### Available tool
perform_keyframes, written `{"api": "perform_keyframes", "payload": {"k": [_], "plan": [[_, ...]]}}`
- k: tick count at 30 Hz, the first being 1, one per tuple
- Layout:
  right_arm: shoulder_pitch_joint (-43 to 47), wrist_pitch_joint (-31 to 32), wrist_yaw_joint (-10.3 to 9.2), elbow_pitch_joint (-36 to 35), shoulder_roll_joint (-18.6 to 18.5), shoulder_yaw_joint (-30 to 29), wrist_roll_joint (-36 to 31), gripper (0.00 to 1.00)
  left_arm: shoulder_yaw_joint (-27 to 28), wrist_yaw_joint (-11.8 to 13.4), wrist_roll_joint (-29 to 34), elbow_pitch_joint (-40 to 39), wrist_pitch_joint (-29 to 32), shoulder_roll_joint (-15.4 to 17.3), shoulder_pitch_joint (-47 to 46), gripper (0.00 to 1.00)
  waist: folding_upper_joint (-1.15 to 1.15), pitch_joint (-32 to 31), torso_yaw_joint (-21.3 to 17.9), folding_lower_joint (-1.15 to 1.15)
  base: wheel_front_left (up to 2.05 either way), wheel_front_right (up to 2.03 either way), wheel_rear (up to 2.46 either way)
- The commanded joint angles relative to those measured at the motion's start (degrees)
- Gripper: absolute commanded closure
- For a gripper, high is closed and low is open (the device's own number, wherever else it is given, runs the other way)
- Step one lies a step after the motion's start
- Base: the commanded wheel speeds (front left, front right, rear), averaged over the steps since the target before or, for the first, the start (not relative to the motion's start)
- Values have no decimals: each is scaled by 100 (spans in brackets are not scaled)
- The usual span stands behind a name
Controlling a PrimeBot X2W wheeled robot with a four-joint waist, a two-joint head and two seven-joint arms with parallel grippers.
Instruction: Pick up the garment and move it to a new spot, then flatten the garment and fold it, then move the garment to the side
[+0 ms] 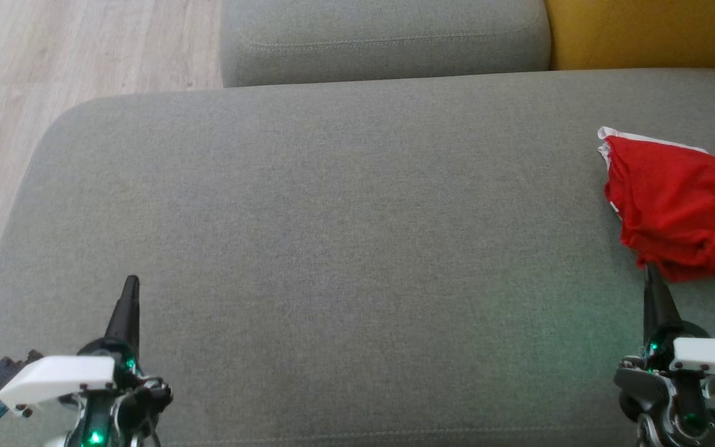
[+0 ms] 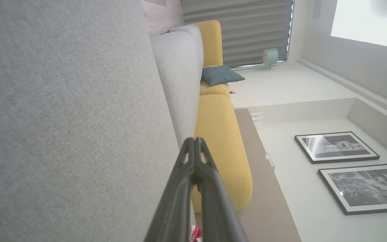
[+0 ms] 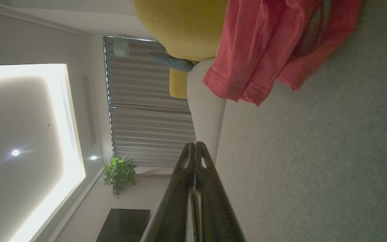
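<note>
The garment (image 1: 680, 205) is red with a white edge and lies folded at the right end of the grey sofa cushion (image 1: 345, 236), cut off by the head view's right border. My right gripper (image 1: 650, 273) is shut and empty, its tip just below the garment's near hem. In the right wrist view the garment (image 3: 267, 43) lies ahead of the closed right gripper (image 3: 195, 145), apart from it. My left gripper (image 1: 131, 282) sits shut and empty at the lower left, far from the garment. In the left wrist view the left gripper (image 2: 195, 140) has its fingers pressed together.
Wooden floor (image 1: 53, 74) lies beyond the cushion's left edge. A second grey cushion (image 1: 382, 37) and a yellow one (image 1: 649, 31) stand behind. The left wrist view shows a yellow sofa (image 2: 220, 134), a blue pillow (image 2: 221, 74) and framed pictures (image 2: 336, 146).
</note>
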Motion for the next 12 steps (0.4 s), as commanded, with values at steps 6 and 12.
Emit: {"api": "perform_keyframes", "payload": {"k": [6, 12], "plan": [[-358, 77, -4, -81, -112, 38, 533, 100, 315, -108, -508, -123, 136, -3, -392, 100, 0, -9, 4, 0, 0, 0, 0], [-388, 104, -4, -42, -106, 13, 759, 100, 369, -136, -735, -107, 193, -20, -413, 100, 0, -14, 6, 0, 0, 0, 0]]}}
